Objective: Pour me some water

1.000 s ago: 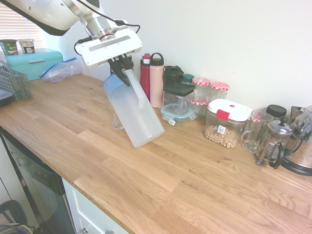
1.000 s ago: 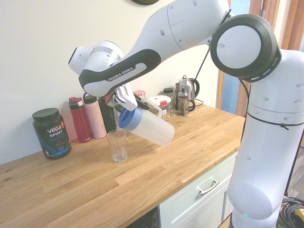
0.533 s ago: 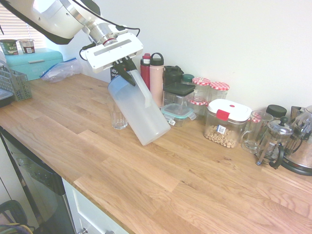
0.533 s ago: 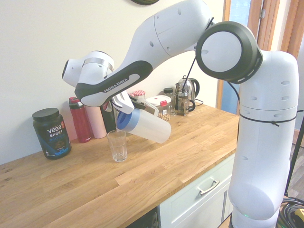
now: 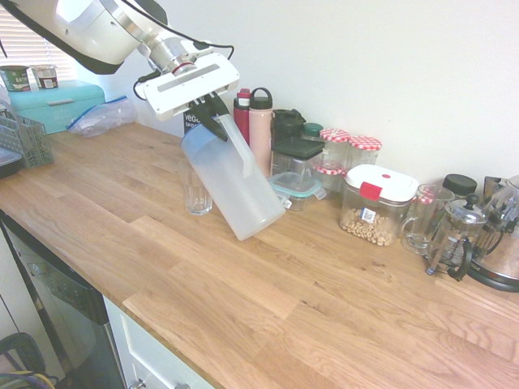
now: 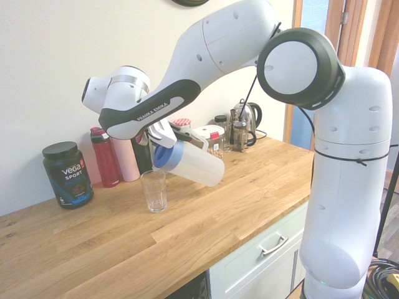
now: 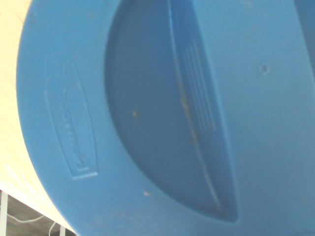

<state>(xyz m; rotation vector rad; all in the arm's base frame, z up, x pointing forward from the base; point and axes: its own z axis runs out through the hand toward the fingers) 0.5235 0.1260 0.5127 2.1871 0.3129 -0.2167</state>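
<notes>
Bright, even daylight washes out the slatted window (image 5: 24, 44) above the pale green bread bin (image 5: 57, 104), the oiled wooden countertop (image 5: 268, 284) carries only soft shadows, and the wrist view, filled by the jug's blue plastic lid (image 7: 162, 118), looks soft and slightly blurred.

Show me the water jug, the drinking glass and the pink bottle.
water jug (image 5: 239, 194), first exterior view, frosted body.
drinking glass (image 6: 154, 191), second exterior view, ribbed side wall.
pink bottle (image 5: 261, 138), first exterior view, pink body.
</notes>
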